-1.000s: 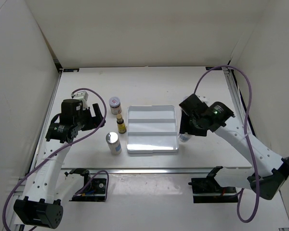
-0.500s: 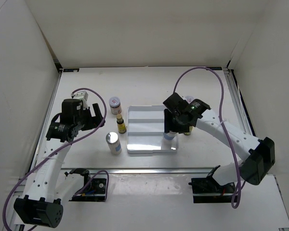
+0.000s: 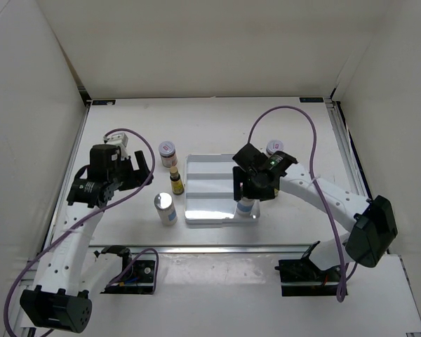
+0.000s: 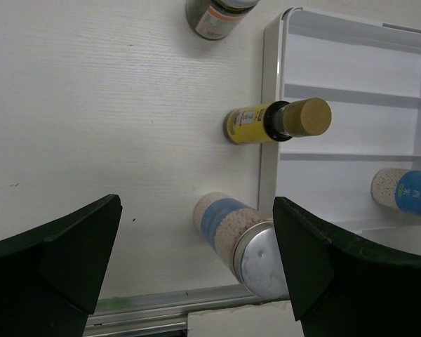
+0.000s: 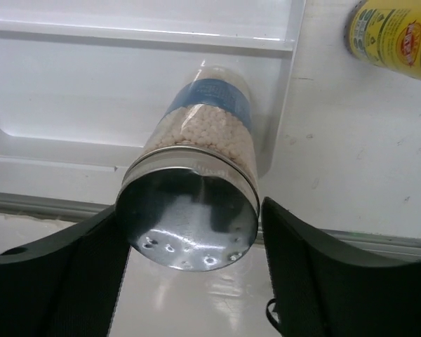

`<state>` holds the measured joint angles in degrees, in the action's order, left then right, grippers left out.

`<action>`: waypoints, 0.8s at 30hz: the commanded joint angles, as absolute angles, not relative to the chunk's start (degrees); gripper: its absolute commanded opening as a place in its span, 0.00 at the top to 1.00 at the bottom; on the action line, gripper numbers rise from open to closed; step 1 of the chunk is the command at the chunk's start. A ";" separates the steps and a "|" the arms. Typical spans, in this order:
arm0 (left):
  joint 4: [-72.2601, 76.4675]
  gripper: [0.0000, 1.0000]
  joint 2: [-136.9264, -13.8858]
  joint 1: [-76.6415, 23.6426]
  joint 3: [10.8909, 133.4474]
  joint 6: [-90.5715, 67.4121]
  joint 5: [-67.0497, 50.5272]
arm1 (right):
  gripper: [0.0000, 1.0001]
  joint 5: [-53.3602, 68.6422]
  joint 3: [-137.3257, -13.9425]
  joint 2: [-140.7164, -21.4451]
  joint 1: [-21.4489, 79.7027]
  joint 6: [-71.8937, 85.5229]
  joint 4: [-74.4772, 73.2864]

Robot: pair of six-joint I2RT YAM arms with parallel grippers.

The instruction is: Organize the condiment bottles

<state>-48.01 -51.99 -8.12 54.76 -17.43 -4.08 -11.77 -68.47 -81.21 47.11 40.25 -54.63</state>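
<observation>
A white tabletop (image 3: 126, 126) enclosed by white walls, seen from above. At its centre lies a shallow white rectangular plastic tray (image 3: 214, 184), divided into three long compartments. The right hand (image 3: 245, 196) reaches over the tray's near right corner and is opening around the silver cap of a white cylinder with a blue label (image 5: 207, 119). That cylinder is cap up, with its base low in the tray's nearest compartment at the right end. Whether it touches the tray floor cannot be told. The left hand (image 3: 144, 170) hovers left of the tray, its fingers spread wide and grasping nothing. A second white cylinder with a silver cap (image 3: 165, 208) stands just left of the tray's near left corner. A squat jar with a red-marked white lid (image 3: 167, 149) stands by the tray's far left corner. Another squat red-marked jar (image 3: 274, 147) stands just beyond the tray's far right corner. A tiny dark bottle with a yellow label (image 3: 175, 184) stands just beside the middle of the tray's left wall. A second yellow-labelled bottle (image 5: 393, 31) stands right of the tray.
</observation>
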 commanded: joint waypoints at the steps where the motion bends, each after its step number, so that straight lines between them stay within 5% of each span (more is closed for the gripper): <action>1: -47.55 0.00 -48.09 -9.05 54.67 -18.02 -4.92 | 0.14 -15.89 -71.70 -79.63 49.30 40.78 -56.41; 4: -47.55 0.00 -47.37 -9.57 56.33 -17.49 -8.51 | 0.01 -19.76 -74.70 -77.79 50.44 40.26 -58.79; 11: -49.74 0.00 -50.62 -13.34 59.59 -16.87 -17.75 | 0.01 -21.97 -74.36 -68.13 50.98 37.45 -55.82; 24: -58.54 0.00 -56.51 -28.48 60.56 -25.12 0.17 | 0.01 -21.97 -69.08 -61.87 50.98 37.97 -55.28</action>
<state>-55.51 -55.79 -27.86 59.48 -20.97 -6.79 -20.69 -69.19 -62.39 50.76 37.93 -56.53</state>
